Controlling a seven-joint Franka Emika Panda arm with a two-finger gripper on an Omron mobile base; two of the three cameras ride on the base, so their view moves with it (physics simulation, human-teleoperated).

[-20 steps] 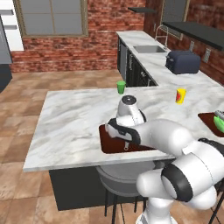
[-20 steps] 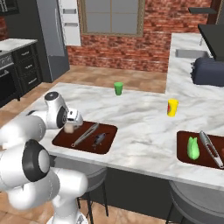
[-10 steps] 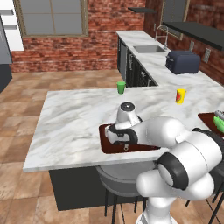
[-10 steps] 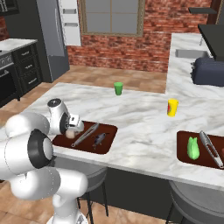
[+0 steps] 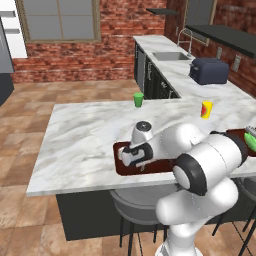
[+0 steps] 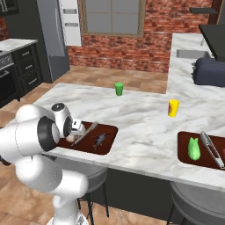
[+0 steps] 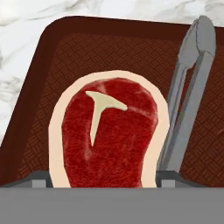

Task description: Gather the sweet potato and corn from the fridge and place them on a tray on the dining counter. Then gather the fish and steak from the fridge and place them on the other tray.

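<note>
The gripper point(image 5: 136, 159), jaws spread wide, hovers low over the near tray point(image 7: 39, 105) at frame centre on the marble desk point(image 5: 85, 140), the steak point(image 7: 109, 131) lying between its fingertips. The hand view shows grey tongs point(image 7: 188, 87) just right of the meat; the right base view adds a fish point(image 6: 99, 139) and, far right, the corn point(image 6: 194, 148) on the second tray point(image 6: 184, 151).

Left base view: from behind the arm, facing forward and down over the dining counter point(image 5: 80, 135). Right base view: same counter from the other side. Shared: near tray point(image 6: 110, 132), green cup point(image 5: 138, 99) at 12 o'clock. Hand view: close above that tray point(image 7: 87, 48).
</note>
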